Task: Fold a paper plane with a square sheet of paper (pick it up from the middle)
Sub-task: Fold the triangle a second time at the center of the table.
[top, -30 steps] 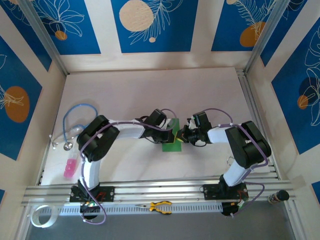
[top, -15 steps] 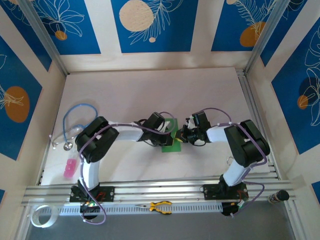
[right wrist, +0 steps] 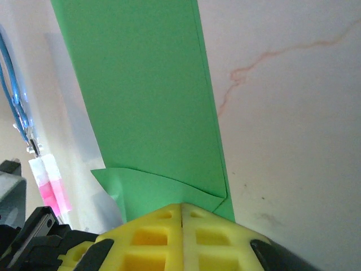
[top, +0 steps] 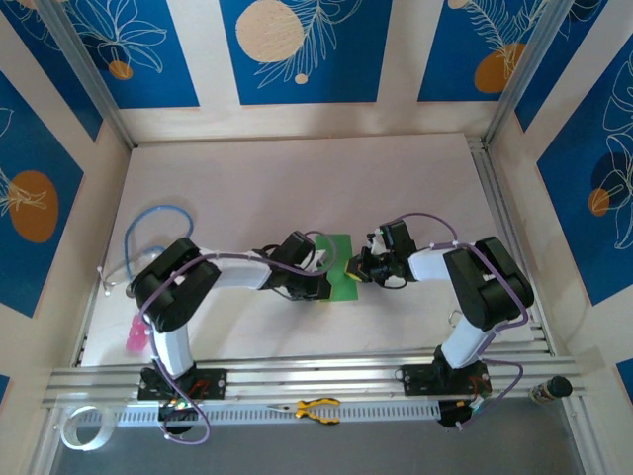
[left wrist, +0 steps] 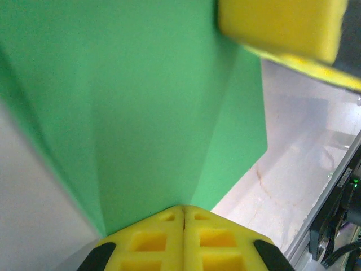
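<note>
Over the white table (top: 297, 178), left end effector (left wrist: 184, 210) and right end effector (right wrist: 183, 206) clamp the green sheet (top: 341, 255).

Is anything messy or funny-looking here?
A little. The green paper has a flap bent over right by the right fingers, so it isn't lying flat. Also, the yellow-handled pliers lie on the slotted rail in front of the table, not on it.

Within 1 second the left gripper (top: 322, 281) has drawn back leftward, elbow swinging out; more paper (top: 339, 259) now shows beyond its fingertips, toward the right gripper (top: 354, 269).
</note>
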Available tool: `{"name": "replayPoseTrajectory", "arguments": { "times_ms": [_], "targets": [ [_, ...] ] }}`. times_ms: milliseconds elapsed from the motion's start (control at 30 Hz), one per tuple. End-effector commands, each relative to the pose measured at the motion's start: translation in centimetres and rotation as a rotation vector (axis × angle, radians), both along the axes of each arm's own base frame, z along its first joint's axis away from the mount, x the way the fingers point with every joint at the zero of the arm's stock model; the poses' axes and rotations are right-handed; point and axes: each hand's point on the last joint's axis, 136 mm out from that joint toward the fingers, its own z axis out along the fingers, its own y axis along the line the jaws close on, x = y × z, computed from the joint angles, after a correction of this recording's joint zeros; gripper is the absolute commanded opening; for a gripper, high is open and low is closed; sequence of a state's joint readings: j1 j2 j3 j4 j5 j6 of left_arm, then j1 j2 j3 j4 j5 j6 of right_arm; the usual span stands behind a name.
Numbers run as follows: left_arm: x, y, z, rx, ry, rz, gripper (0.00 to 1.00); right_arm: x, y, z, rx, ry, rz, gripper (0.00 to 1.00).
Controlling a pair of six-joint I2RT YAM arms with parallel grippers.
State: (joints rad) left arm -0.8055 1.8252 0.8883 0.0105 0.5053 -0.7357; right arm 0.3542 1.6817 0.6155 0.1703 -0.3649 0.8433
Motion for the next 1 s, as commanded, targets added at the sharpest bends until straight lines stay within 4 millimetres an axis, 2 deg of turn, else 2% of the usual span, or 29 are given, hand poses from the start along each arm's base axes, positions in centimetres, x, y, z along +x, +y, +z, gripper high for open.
{"name": "replayPoseTrajectory", "arguments": {
  "times_ms": [0,167,233,400,500,600,700,833,967],
  "targets": [
    [-3.2,2.9,-1.9,0.109,0.119,-0.003,0.05,-2.0,-2.4,-3.6,-0.153,0.105,-0.035,0.0],
    [-3.2,3.2,-1.1,0.113,0.102,0.001,0.04,-1.9,-2.3,-3.4,-0.145,0.1,-0.032,0.0],
    [-2.8,2.6,0.1,0.072,0.075,-0.002,0.04,-1.8,-2.2,-3.3,-0.142,0.099,-0.032,0.0],
    [-0.8,0.1,4.5,-0.113,0.006,0.008,0.04,-1.6,-2.0,-2.8,-0.131,0.087,-0.029,0.0],
    [1.0,-0.4,5.4,-0.169,-0.015,0.046,0.04,-1.5,-1.8,-2.6,-0.123,0.083,-0.026,0.0],
    [2.2,-0.4,4.6,-0.152,-0.012,0.065,0.03,-1.4,-1.6,-2.4,-0.117,0.081,-0.024,0.0],
    [2.6,-0.4,3.2,-0.106,0.003,0.06,0.01,-1.3,-1.4,-2.1,-0.109,0.077,-0.021,0.0],
    [2.1,-0.1,1.3,-0.065,0.036,0.048,0.0,-1.1,-1.1,-1.3,-0.094,0.059,-0.016,0.0],
    [1.2,1.6,-0.9,0.035,0.051,0.049,0.0,-0.6,-0.3,0.4,-0.057,0.008,0.013,0.0]
  ]
}}
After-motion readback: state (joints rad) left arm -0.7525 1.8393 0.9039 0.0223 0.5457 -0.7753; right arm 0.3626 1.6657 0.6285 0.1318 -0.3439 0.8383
